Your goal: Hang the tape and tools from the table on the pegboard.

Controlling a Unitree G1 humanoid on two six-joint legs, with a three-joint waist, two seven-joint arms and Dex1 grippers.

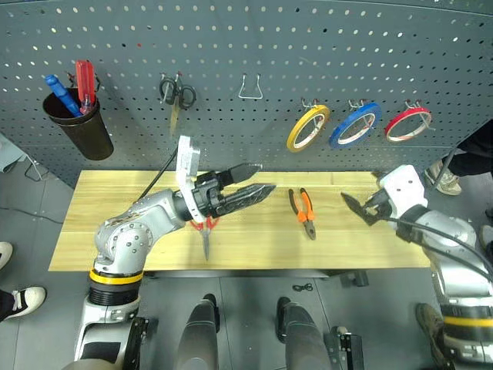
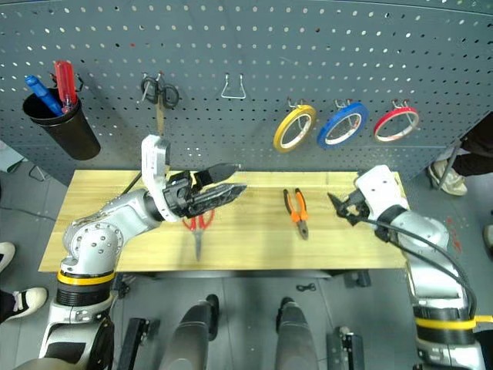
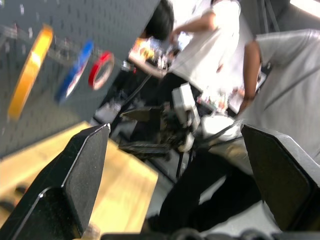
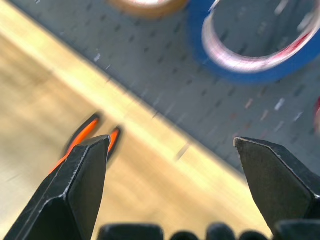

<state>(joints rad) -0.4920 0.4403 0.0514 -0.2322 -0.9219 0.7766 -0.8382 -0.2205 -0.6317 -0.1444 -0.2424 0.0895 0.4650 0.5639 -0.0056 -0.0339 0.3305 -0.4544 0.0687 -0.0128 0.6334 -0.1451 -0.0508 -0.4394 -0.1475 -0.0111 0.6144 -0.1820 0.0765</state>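
Head views: three tape rings hung in a row on the pegboard (image 1: 246, 46) — yellow tape ring (image 1: 307, 127), the blue tape (image 1: 355, 123), red tape ring (image 1: 407, 123) — each on its own hook. One pair of small black-handled scissors (image 1: 176, 96) hung further left; one bare wire hook (image 1: 250, 87) between them and the rings. One dark cup (image 1: 79, 123) at far left holding two screwdrivers, one blue (image 1: 62, 94), one red-handled (image 1: 85, 82). On the table (image 1: 254, 247): one pair of pliers (image 1: 303, 210) with orange-and-black handles, lying flat near the middle; one pair of red-handled scissors (image 1: 206, 233), partly hidden under the left arm, blades pointing toward the near edge. Left gripper (image 1: 259, 179) above the table, fingers apart, empty. Right gripper (image 1: 359, 206) low over the table's right end, fingers spread, empty. No readable writing.

Left wrist view: fingers (image 3: 75, 185) wide apart, nothing between; three tape rings blurred on the board; right gripper (image 3: 140, 131) beyond; two people standing behind.

Right wrist view: fingers (image 4: 80, 185) wide apart — blue tape (image 4: 240, 60) on the board ahead, pliers' orange handles (image 4: 92, 135) on the wood.
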